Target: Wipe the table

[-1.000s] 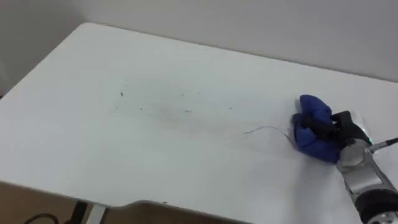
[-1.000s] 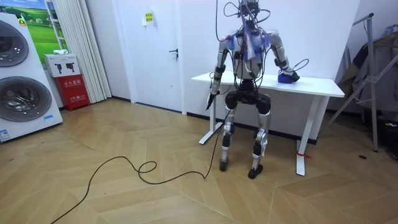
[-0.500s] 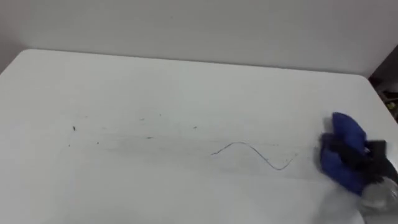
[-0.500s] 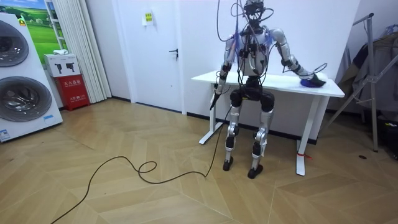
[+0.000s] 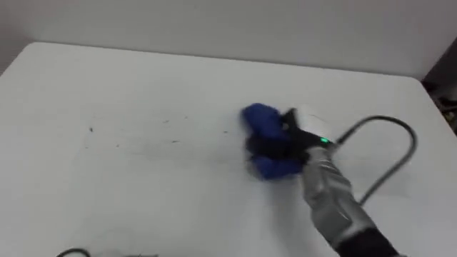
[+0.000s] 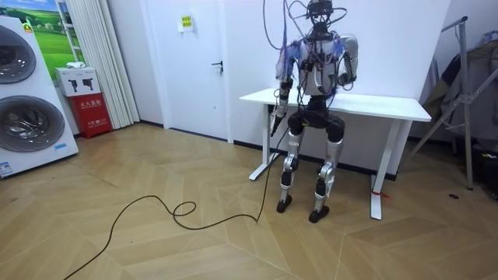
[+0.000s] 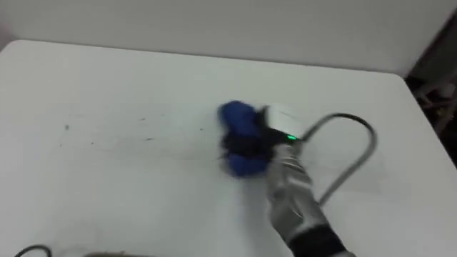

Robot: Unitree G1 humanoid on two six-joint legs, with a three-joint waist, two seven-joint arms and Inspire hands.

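Note:
A crumpled blue cloth [image 5: 263, 125] lies on the white table [image 5: 143, 78] a little right of its middle. My right hand [image 5: 300, 139] reaches in from the lower right and is shut on the cloth, dark fingers pressed across it. The right eye view has the same cloth [image 7: 235, 118] and hand [image 7: 277, 123]. Faint dark specks and smears [image 5: 171, 140] remain on the tabletop left of the cloth. In the room view I stand at the table's [image 6: 389, 105] near side, facing the wall. My left hand [image 6: 276, 109] hangs by the table's edge at the room view's left.
The table's right edge [image 5: 428, 93] has dark things beyond it. In the room view a metal rack [image 6: 467, 93] stands right of the table, and washing machines [image 6: 23, 101], a red box [image 6: 93, 113] and a door [image 6: 194, 62] are to the left.
My right hand has swept the blue cloth leftwards from the table's right end to near the middle. The thin curved line seen half a second ago is gone.

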